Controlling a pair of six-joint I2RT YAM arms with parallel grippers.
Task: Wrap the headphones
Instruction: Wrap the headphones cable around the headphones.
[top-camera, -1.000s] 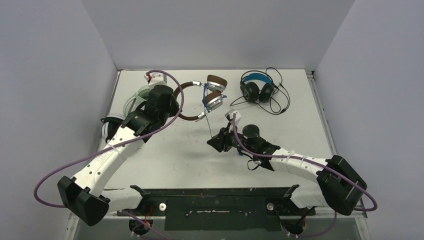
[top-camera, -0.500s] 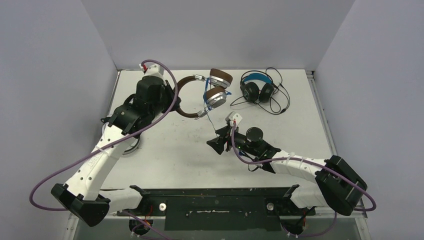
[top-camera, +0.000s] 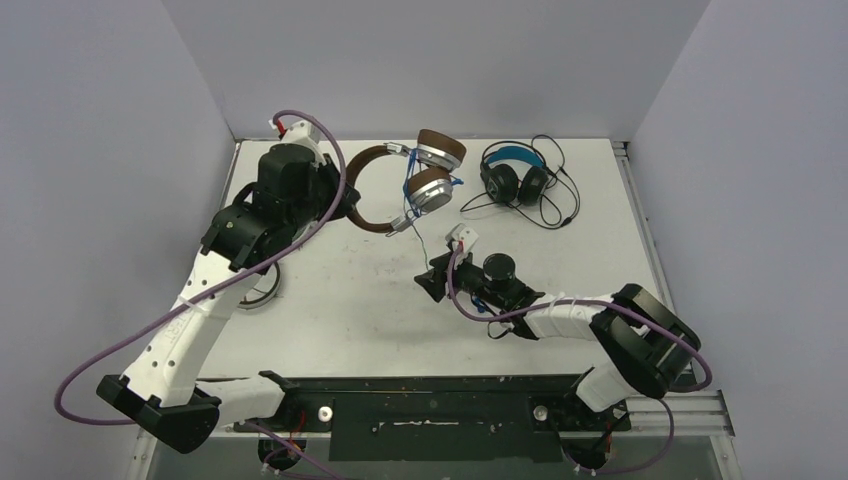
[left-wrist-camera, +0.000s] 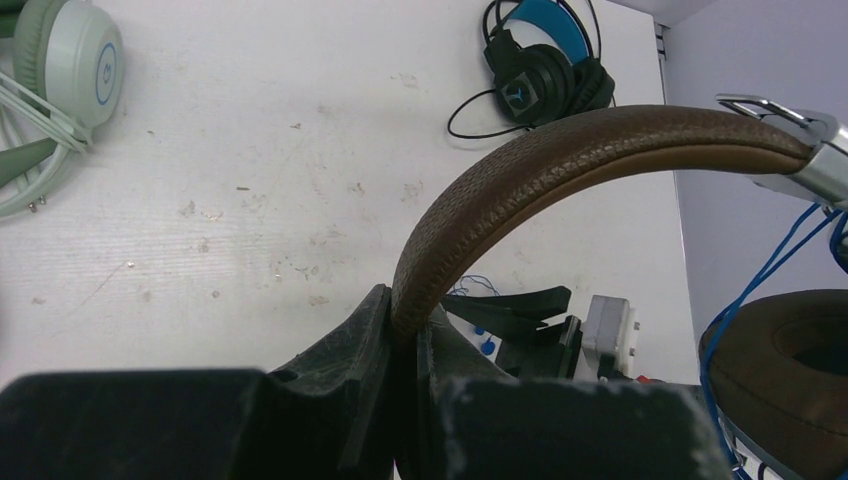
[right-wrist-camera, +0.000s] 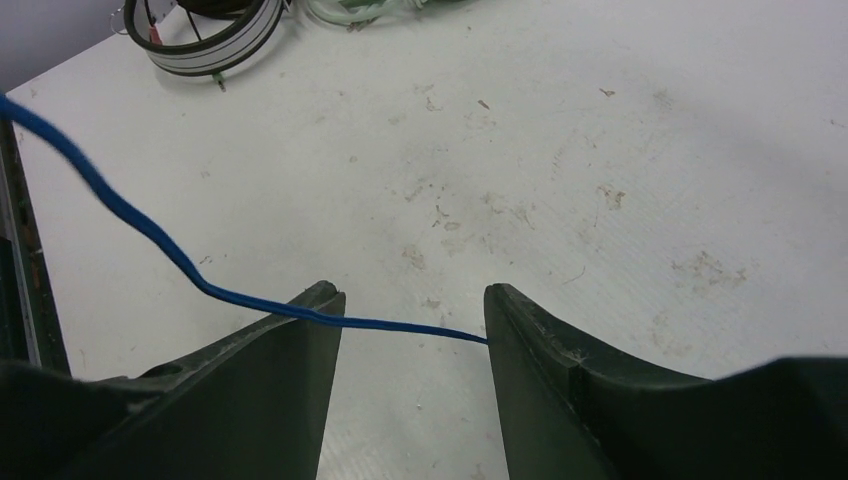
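Brown headphones (top-camera: 432, 188): at the back middle of the bench (top-camera: 340, 320), just left of the black pair (top-camera: 515, 180) with the blue band
Left gripper (left-wrist-camera: 405, 330): my jaws are clamped tight on the brown headband (left-wrist-camera: 560, 160), which arches up clear of the bench
Right gripper (right-wrist-camera: 413, 310): my jaws stand apart, and the blue cord (right-wrist-camera: 150, 235) runs across the gap from one finger to the other, not pinched
Mint green headset (left-wrist-camera: 70, 60): lying on the bench at far left
Striped headset (right-wrist-camera: 210, 40): near the mint one
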